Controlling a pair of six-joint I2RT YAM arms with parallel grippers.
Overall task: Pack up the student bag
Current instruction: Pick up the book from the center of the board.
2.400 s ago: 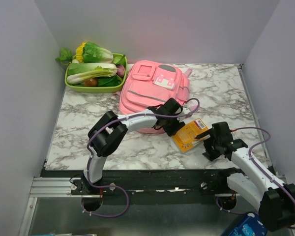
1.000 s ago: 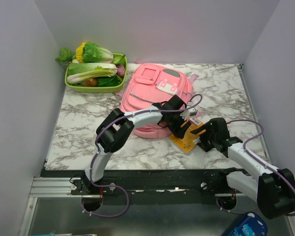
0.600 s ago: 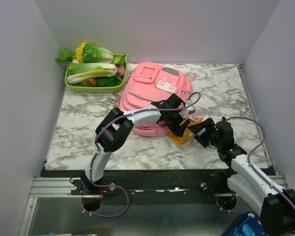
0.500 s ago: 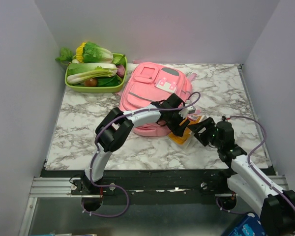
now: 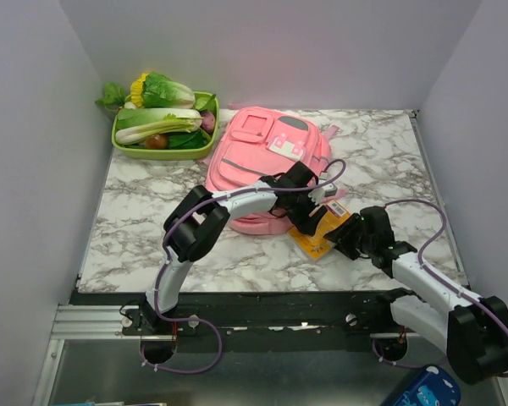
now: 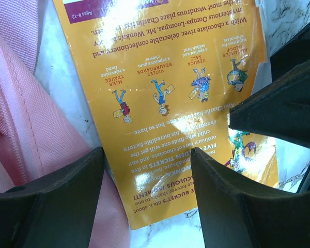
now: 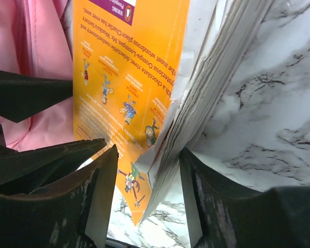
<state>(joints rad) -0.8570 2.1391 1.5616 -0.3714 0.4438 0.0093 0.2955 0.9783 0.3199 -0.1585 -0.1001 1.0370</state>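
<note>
The marble table (image 5: 135, 220) carries the student bag (image 5: 262, 156), which lies flat at the middle-back with its patch side up. An orange paperback book (image 5: 315, 239) lies just beside the bag's near right edge, its long axis running near-left to far-right, roughly along that edge. Both arms meet at the book. The left gripper (image 6: 144, 155) hangs over the cover with jaws wide and holds nothing. The right gripper (image 7: 144, 155) straddles the page edge from the right, one finger on either side of it; I cannot tell whether they pinch it. From the right gripper the bag lies leftward and further back, so the book probably has to travel that way
</note>
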